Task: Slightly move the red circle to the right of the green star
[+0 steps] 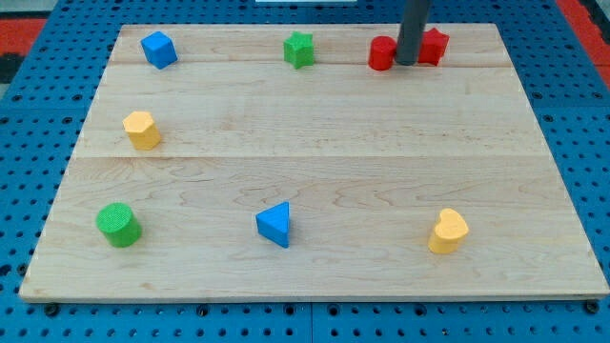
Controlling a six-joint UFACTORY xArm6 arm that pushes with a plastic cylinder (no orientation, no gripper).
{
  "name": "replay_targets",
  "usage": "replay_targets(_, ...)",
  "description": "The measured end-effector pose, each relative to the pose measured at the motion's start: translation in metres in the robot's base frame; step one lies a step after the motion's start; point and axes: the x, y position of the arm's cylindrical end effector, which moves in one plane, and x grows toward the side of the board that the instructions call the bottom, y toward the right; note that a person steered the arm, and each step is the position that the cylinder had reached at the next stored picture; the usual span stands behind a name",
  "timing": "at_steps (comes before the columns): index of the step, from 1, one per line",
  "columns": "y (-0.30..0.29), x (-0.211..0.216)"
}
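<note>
The red circle (382,53) stands near the view's top, right of centre, on the wooden board (315,162). The green star (299,50) sits to its left, about a block's width and a half away. My tip (406,63) comes down at the red circle's right edge, between it and a second red block (435,46), a star. The rod hides part of the second red block.
A blue cube (158,49) is at the top left. A yellow hexagon-like block (141,130) is at the left. A green cylinder (118,225), a blue triangle (275,225) and a yellow heart (448,232) lie along the bottom.
</note>
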Motion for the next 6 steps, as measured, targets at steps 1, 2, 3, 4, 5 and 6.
replay_targets(1,-0.029,0.000)
replay_targets(2,-0.024,0.020)
replay_targets(3,-0.027,0.043)
replay_targets(4,-0.043,0.021)
replay_targets(5,-0.043,0.002)
replay_targets(6,-0.043,0.016)
